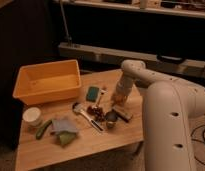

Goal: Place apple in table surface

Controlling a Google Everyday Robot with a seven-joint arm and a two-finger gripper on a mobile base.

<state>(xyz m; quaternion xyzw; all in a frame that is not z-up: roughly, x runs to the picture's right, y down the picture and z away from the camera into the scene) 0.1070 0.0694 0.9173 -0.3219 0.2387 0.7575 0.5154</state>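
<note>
My gripper (119, 101) hangs at the end of the white arm, pointing down over the right middle of the light wooden table surface (96, 145), low and close to the wood. A small yellowish-tan shape at its tip may be the apple (117, 104); I cannot tell whether the gripper holds it or it rests on the table. A small metal cup (110, 119) stands just in front of the gripper, to its left.
An orange-yellow bin (46, 82) sits at the back left. A teal sponge (93, 93), a dark red berry cluster (97, 113), a utensil (86, 116), a black object (123, 114), a grey cloth (63, 126), a long green vegetable (43, 129) and a white cup (32, 116) lie on the table.
</note>
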